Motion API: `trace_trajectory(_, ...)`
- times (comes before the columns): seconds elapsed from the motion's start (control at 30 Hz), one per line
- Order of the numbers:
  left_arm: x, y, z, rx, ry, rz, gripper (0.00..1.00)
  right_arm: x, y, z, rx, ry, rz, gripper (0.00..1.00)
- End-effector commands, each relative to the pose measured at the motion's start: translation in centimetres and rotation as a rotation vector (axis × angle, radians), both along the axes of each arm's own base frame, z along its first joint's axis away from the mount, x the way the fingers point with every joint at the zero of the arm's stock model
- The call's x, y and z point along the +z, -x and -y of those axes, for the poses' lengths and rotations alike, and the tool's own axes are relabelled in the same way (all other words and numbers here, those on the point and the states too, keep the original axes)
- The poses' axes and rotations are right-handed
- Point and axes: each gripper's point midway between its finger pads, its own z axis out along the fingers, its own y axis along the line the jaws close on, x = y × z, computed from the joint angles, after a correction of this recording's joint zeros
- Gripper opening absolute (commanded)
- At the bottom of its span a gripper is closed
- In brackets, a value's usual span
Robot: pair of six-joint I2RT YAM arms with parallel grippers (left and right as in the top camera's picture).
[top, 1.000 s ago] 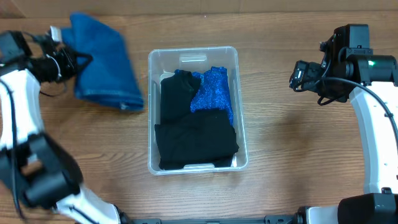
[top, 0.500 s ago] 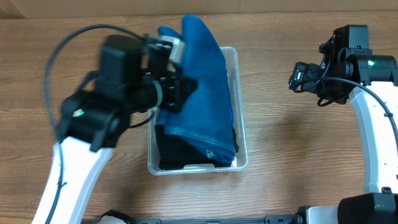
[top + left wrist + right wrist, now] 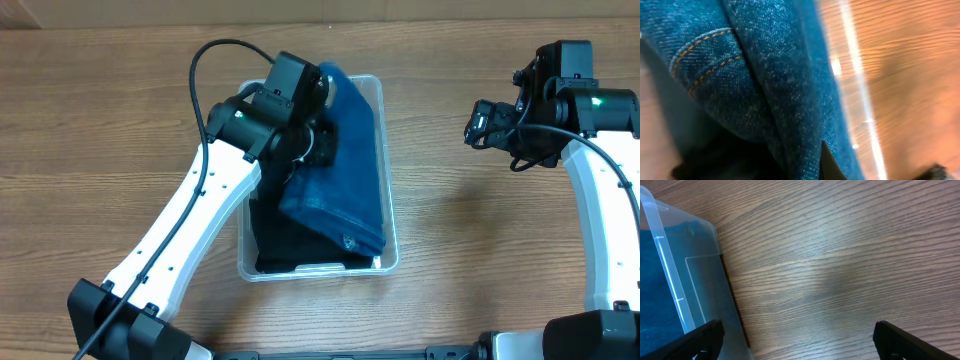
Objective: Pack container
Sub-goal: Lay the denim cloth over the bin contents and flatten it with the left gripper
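On the table, centre, the container receives denim jeans from the left arm. Judged best practice: lower them flat, keep the hem clear of the rim, then release. Its left fingers sit over the container's far end, hidden in denim, grip not determinable; the right fingers stand wide apart, empty, well right of it

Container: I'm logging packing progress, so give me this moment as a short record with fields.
container: clear bin, upright, mid-table
contents: black clothing underneath, blue denim garment draped on top along the right side
left claw: over the container, pressed against the denim; grip hidden
right claw: open, empty, above bare table right of the container
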Motion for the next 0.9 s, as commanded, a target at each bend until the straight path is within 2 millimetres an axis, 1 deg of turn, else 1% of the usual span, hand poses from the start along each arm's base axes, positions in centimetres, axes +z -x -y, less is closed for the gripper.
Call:
trace_trajectory(0.0, -1.2, 1.8, -5.9, 0.106, -0.237, -0.081, 1.0, 0.2, -0.1, -0.2, 0.006, -0.007, 0.011, 1.0)
trace_trajectory(0.03, -1.4, 2.3, -7.8, 0.132, -0.314, -0.1, 1.0, 0.2, -0.1, -0.2, 0.007, -0.007, 0.011, 1.0)
trace_trajectory(0.07, -1.2, 2.5, -9.9, 0.171, -0.388, -0.106, 1.0, 0.2, -0.1, -0.2, 0.007, -0.007, 0.011, 1.0)
trace_trajectory(0.1, -0.2, 2.1, -11.2, 0.207, -0.4, -0.091, 1.0, 0.2, -0.2, -0.2, 0.007, -0.007, 0.011, 1.0)
trace_trajectory(0.17, 2.4, 0.4, -11.1, 0.216, -0.351, 0.001, 1.0, 0.2, -0.2, -0.2, 0.007, -0.007, 0.014, 1.0)
trace_trajectory(0.2, 3.5, -0.4, -10.7, 0.189, -0.341, 0.052, 1.0, 0.2, -0.2, -0.2, 0.007, -0.007, 0.013, 1.0)
trace_trajectory(0.23, 5.3, -1.6, -10.0, 0.147, -0.329, 0.14, 1.0, 0.2, -0.2, -0.2, 0.007, -0.007, 0.013, 1.0)
trace_trajectory(0.27, 6.5, -2.8, -9.5, 0.106, -0.34, 0.217, 1.0, 0.2, -0.2, -0.2, 0.006, -0.007, 0.013, 1.0)
trace_trajectory(0.3, 7.1, -3.8, -9.6, 0.101, -0.375, 0.28, 1.0, 0.2, -0.2, -0.2, 0.007, -0.007, 0.014, 1.0)
trace_trajectory(0.33, 7.2, -4.9, -9.9, 0.112, -0.422, 0.322, 1.0, 0.3, -0.2, -0.2, 0.007, -0.007, 0.014, 1.0)
trace_trajectory(0.37, 6.6, -5.6, -10.0, 0.114, -0.451, 0.32, 1.0, 0.3, -0.2, -0.2, 0.006, -0.007, 0.014, 1.0)
trace_trajectory(0.4, 5.7, -5.8, -9.9, 0.105, -0.463, 0.295, 1.0, 0.3, -0.2, -0.2, 0.006, -0.007, 0.014, 1.0)
trace_trajectory(0.47, 1.6, -5.4, -9.5, 0.055, -0.514, 0.17, 1.0, 0.3, -0.2, -0.2, 0.006, -0.007, 0.015, 1.0)
trace_trajectory(0.5, -1.8, -4.3, -8.8, -0.006, -0.562, 0.054, 0.99, 0.3, -0.3, -0.2, 0.006, -0.007, 0.017, 1.0)
trace_trajectory(0.53, -3.6, -3.6, -8.1, -0.046, -0.586, -0.003, 0.95, 0.3, -0.3, -0.2, 0.006, -0.006, 0.018, 1.0)
trace_trajectory(0.57, -5.5, -2.7, -7.2, -0.094, -0.612, -0.062, 0.95, 0.3, -0.3, -0.2, 0.007, -0.006, 0.018, 1.0)
trace_trajectory(0.6, -7.2, -1.7, -6.0, -0.135, -0.633, -0.109, 0.96, 0.3, -0.3, -0.2, 0.007, -0.006, 0.018, 1.0)
trace_trajectory(0.63, -9.5, 0.1, -4.1, -0.207, -0.663, -0.167, 0.98, 0.3, -0.3, -0.2, 0.007, -0.006, 0.018, 1.0)
trace_trajectory(0.67, -11.0, 1.7, -3.2, -0.249, -0.693, -0.211, 0.99, 0.3, -0.3, -0.2, 0.007, -0.006, 0.018, 1.0)
trace_trajectory(0.7, -12.6, 3.5, -2.6, -0.261, -0.731, -0.263, 1.0, 0.3, -0.3, -0.2, 0.007, -0.006, 0.018, 1.0)
trace_trajectory(0.77, -16.1, 7.6, -1.7, -0.283, -0.768, -0.401, 1.0, 0.3, -0.3, -0.2, 0.007, -0.006, 0.018, 1.0)
trace_trajectory(0.8, -17.5, 9.0, -1.3, -0.308, -0.77, -0.452, 1.0, 0.3, -0.3, -0.2, 0.007, -0.006, 0.018, 1.0)
trace_trajectory(0.83, -18.2, 9.4, -1.5, -0.299, -0.791, -0.469, 1.0, 0.3, -0.3, -0.2, 0.007, -0.006, 0.018, 1.0)
trace_trajectory(0.87, -18.3, 9.2, -1.8, -0.287, -0.807, -0.464, 1.0, 0.3, -0.3, -0.2, 0.007, -0.006, 0.017, 1.0)
